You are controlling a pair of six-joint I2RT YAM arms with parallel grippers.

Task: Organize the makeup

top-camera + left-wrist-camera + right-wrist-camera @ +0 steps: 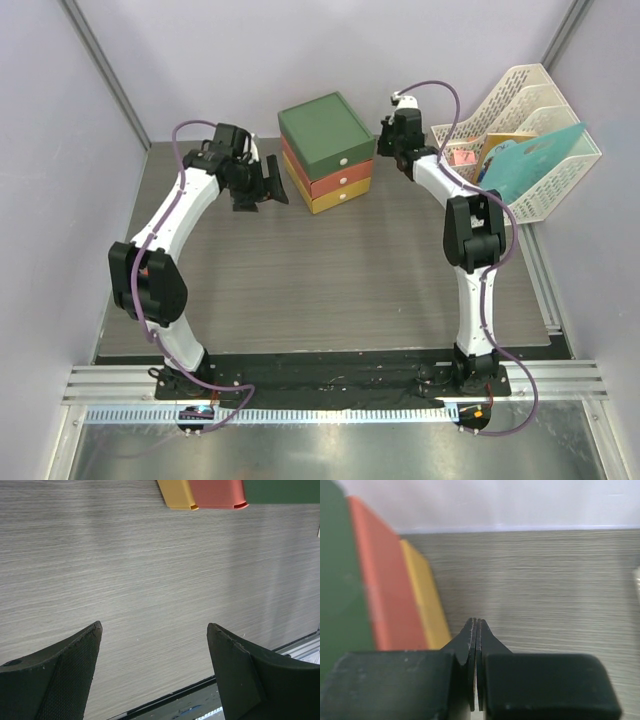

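The left gripper [262,195] hangs over the back left part of the table [330,280], just to the left of the drawer box [327,150]. In the left wrist view its jaws stand wide apart with nothing between them [155,626], only bare grey wood grain below, and the yellow, red and green side of the drawer box [217,492] shows at the top right of that view. The right gripper [388,132] sits at the right side of the drawer box, close to the back wall. Its wrist view shows the two fingers pressed flat together [476,622] and holding nothing, with the side of the drawer box [375,580] rising at the left, green tier on top, red in the middle and yellow lowest. From above, all three drawers look pushed in. A white file rack [555,195] stands at the back right corner of the table, just beside the right arm, and holds a teal folder [535,165] along with some pink and orange items too small to make out. The makeup shows in none of the three views, so where it lies cannot be told.
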